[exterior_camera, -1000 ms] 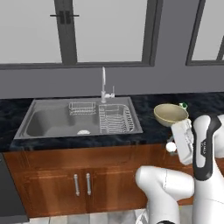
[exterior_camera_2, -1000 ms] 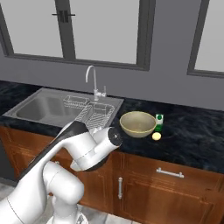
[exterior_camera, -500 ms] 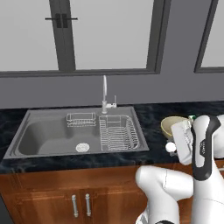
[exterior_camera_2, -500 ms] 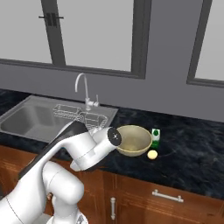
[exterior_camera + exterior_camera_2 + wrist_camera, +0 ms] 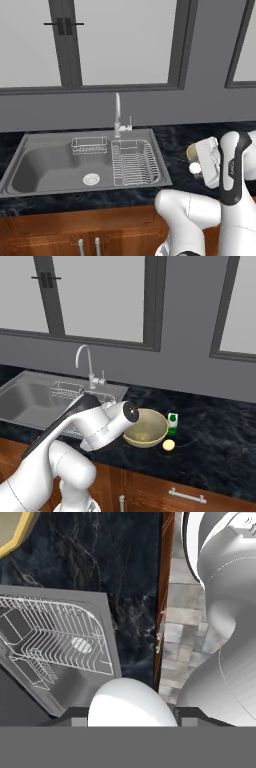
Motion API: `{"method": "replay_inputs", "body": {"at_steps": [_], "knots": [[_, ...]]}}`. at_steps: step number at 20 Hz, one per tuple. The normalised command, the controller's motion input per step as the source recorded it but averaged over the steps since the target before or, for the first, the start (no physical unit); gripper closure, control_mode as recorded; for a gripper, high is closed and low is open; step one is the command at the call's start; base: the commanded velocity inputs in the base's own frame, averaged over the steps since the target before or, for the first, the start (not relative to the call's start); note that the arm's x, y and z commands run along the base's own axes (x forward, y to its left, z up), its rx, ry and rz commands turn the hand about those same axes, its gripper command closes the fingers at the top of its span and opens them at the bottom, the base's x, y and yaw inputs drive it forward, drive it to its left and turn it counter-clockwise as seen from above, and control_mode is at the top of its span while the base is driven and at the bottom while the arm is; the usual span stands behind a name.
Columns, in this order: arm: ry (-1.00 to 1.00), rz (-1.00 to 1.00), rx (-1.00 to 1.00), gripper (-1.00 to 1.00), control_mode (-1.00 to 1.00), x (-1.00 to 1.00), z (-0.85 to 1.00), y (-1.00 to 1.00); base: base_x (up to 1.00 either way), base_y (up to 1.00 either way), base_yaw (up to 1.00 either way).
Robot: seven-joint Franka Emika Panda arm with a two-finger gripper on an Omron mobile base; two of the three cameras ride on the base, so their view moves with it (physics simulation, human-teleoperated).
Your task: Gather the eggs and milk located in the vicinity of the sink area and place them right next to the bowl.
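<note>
In the hand view the gripper (image 5: 132, 719) is clamped on a white egg (image 5: 131, 704), its lower half cut off by the frame. From the left base view that egg (image 5: 194, 168) shows at 9 o'clock of the hand, which hides most of the bowl (image 5: 192, 150). The right base view shows most of the bowl (image 5: 145, 428) on the black bench (image 5: 220, 446), with the milk (image 5: 172, 424) at its 3 o'clock and a second egg (image 5: 169, 445) at 4 o'clock. The carton's print is too small to read. The sink (image 5: 60, 165) lies at 9 o'clock.
</note>
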Motion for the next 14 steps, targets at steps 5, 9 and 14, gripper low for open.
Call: {"method": "replay_inputs", "body": {"at_steps": [5,9,14], "knots": [[0.00,0.00,0.00,1.00,1.00,0.00,0.00,0.00,0.30,-0.35,-0.05],[0.00,0.00,0.00,1.00,1.00,0.00,0.00,0.00,0.12,-0.28,-0.06],[0.00,0.00,0.00,1.00,-1.00,0.00,0.00,-0.01,0.00,-0.09,-0.02]]}}
